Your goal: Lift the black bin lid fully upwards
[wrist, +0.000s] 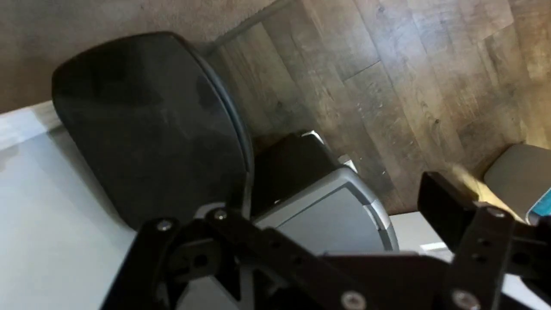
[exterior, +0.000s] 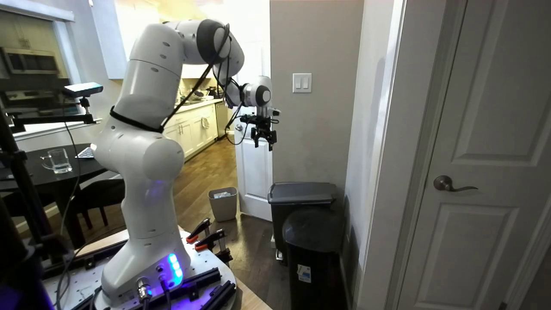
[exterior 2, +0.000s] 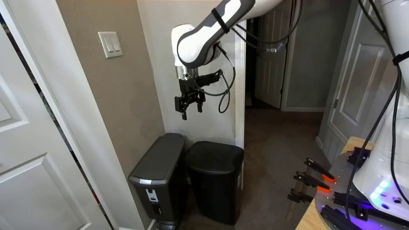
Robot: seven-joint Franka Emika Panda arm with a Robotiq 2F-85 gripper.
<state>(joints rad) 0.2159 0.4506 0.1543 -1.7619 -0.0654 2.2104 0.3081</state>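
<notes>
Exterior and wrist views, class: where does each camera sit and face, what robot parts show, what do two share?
In an exterior view: near the white base, facing a taupe wall; whole white jointed arm and black claw show.
In an exterior view: beside the arm, facing a white wall; claw and cropped arm show.
Wrist view: at the claw, looking down at the flat black plastic bin lid; only claw shows.
Both exterior views share that lid and a white light switch.

Wastebasket (exterior: pixel 223 206): is standing on the wood floor (exterior: pixel 196 181) in an exterior view
White door (exterior: pixel 255 178): is standing just right of the wastebasket
Light switch (exterior: pixel 301 83): is sitting higher, right of the wastebasket
Glass mug (exterior: pixel 61 162): is resting on the dark table (exterior: pixel 88 165), left of the wastebasket
</notes>
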